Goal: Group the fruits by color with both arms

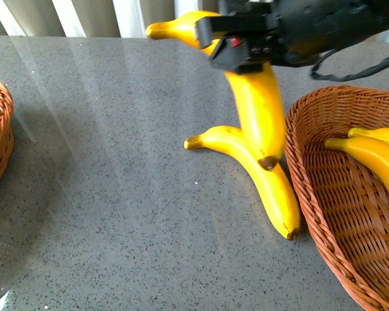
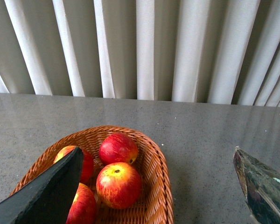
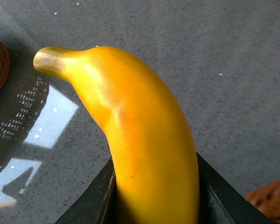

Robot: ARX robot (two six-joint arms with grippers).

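Note:
My right gripper (image 1: 236, 42) is shut on a yellow banana (image 1: 259, 110) and holds it in the air, brown tip down, just left of the right basket (image 1: 324, 194). In the right wrist view that banana (image 3: 140, 140) fills the space between the black fingers (image 3: 91, 205). A second banana (image 1: 272, 188) lies on the table under it, beside the basket's rim. Two more bananas (image 1: 376, 155) rest inside that basket. My left gripper (image 2: 156, 186) hangs open above the right rim of the left basket (image 2: 154, 163), which holds several red apples (image 2: 119, 184).
The grey speckled table (image 1: 117, 194) stretches between the two wicker baskets. The left basket's edge (image 1: 0, 136) shows at the far left of the front view. White vertical blinds (image 2: 144, 46) hang behind the table's far edge.

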